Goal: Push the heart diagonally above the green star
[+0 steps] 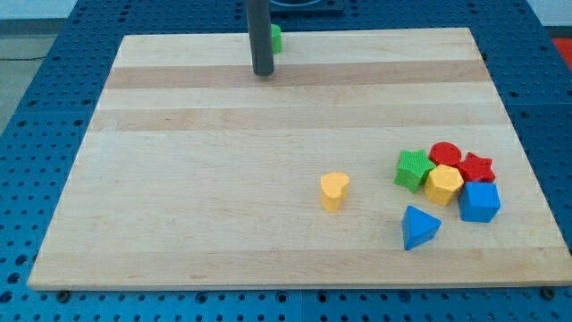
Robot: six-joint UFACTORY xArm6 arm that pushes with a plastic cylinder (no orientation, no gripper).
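Note:
A yellow heart lies on the wooden board, right of centre and toward the view's bottom. A green star lies to its right and slightly higher, at the left end of a cluster of blocks. My tip is near the view's top, far up and left of the heart, touching no block. The rod partly hides a green block at the board's top edge; its shape cannot be made out.
Beside the green star are a red cylinder, a red star, a yellow hexagon, a blue cube and a blue triangle. Blue pegboard surrounds the board.

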